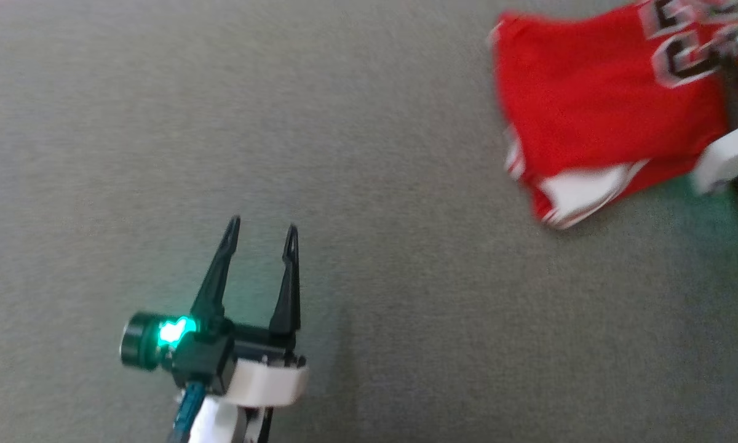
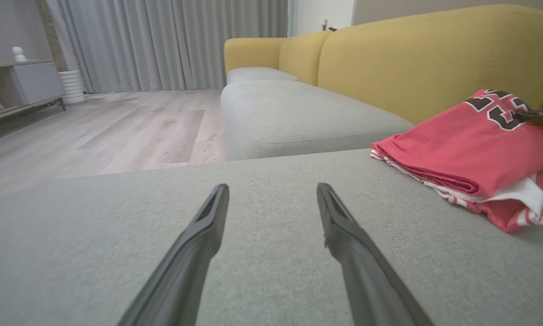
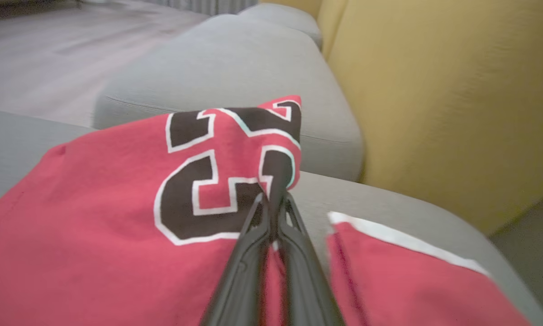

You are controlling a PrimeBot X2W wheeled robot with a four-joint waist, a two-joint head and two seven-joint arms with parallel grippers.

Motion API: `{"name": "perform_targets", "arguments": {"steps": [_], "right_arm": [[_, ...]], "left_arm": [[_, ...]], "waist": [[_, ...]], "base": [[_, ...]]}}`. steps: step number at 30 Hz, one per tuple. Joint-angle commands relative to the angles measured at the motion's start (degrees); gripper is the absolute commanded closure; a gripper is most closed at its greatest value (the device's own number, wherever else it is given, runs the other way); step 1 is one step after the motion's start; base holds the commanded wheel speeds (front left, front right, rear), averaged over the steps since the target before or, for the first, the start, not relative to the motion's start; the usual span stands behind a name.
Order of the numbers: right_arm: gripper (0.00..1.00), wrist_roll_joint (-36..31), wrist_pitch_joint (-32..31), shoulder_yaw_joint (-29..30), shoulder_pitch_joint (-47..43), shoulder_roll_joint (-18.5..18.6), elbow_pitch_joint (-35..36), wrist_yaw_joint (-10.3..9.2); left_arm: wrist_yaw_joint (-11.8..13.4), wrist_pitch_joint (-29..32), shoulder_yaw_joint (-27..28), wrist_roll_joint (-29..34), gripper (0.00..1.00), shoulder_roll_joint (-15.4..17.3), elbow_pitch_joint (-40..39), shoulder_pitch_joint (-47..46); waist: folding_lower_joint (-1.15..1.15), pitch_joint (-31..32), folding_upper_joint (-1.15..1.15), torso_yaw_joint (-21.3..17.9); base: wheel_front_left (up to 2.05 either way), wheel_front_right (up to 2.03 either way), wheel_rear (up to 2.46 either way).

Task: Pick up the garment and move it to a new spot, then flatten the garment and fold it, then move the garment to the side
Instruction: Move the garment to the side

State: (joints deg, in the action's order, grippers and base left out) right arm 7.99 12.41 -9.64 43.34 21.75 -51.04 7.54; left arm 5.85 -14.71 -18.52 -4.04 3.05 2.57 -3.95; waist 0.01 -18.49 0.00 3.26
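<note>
The red jersey garment (image 3: 95,190), with black white-edged numerals and white panels edged in thin stripes, lies folded at the right end of the grey fabric sofa seat cushion (image 1: 344,154), close to the mustard-yellow upholstered backrest (image 3: 434,90). The right gripper (image 3: 273,199) has its two dark fingers pinched together on a raised fold of the garment at the numerals, so the cloth peaks up at the fingertips. The left gripper (image 1: 263,229) hangs over bare cushion with its fingers spread wide and nothing between them, well apart from the garment and to its left. Bare grey fabric runs between that gripper and the garment's striped hem. On the far side the cushion ends at a rounded edge, with a second grey cushion (image 2: 298,117) beyond it and pale wooden floor (image 2: 117,131) to the left. The head view is blurred and cuts the garment off at its top and right edges; only part of the lettering can be read, and the folded layers underneath are hidden.
</note>
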Motion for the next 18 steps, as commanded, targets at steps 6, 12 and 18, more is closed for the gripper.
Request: {"name": "perform_targets", "arguments": {"steps": [6,12,18], "right_arm": [[1.00,-1.7,-6.4,3.7,0.5,12.2,9.6,-0.05],[0.00,-2.4,-14.6,10.4,-2.4,19.5,18.2,-0.05],[0.00,-7.1,-14.8,15.5,-5.9,17.3,23.8,-0.05]], "left_arm": [[-1.2,-0.3,1.3,1.6,0.00,-0.2,-1.7,-5.1],[-1.7,-0.3,0.9,0.4,0.00,-0.2,-1.9,-7.5],[-1.6,-0.3,1.0,-1.7,0.00,-0.2,-1.9,-7.5]], "waist": [[-0.01,-6.3,0.00,-4.8],[-0.01,-7.9,0.00,-5.1],[-0.01,-5.9,0.00,-4.0]], "base": [[0.00,0.00,0.00],[0.00,0.00,0.00],[0.00,0.00,0.00]]}}
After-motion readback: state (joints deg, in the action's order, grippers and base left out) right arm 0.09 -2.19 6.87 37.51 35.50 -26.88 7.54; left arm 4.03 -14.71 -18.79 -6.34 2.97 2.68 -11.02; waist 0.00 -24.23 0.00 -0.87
